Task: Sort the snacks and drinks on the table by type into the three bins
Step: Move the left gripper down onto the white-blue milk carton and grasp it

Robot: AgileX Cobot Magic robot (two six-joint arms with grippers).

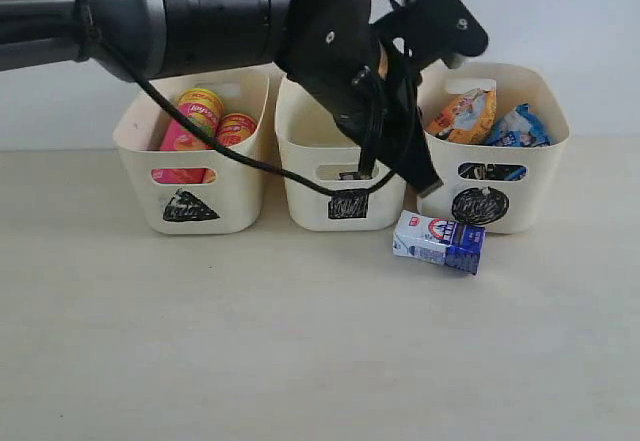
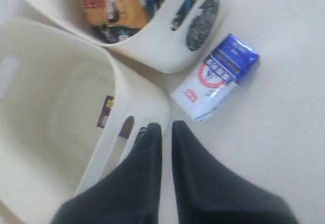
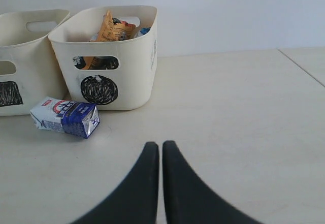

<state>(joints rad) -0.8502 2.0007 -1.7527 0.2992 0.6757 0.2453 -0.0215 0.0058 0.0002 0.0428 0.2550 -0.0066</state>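
— Exterior view first: can you read anything on the white-blue carton [image 1: 438, 242]?
— No, the print is too small. It lies on its side on the table [image 1: 300, 361], just in front of the circle-marked bin [image 1: 540, 176].
— And the grippers?
— The left gripper [image 2: 166, 127] hangs by the front wall of the square-marked bin [image 2: 144, 99]. The right gripper [image 3: 160, 145] is well above bare table. Both are pinched nearly together, holding nothing.

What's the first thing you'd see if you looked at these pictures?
A big black robot arm fills the top of the exterior view, reaching down at the middle bin. A white-blue carton lies on the table in front of the circle bin. Bright chip tubes poke out of the triangle bin.
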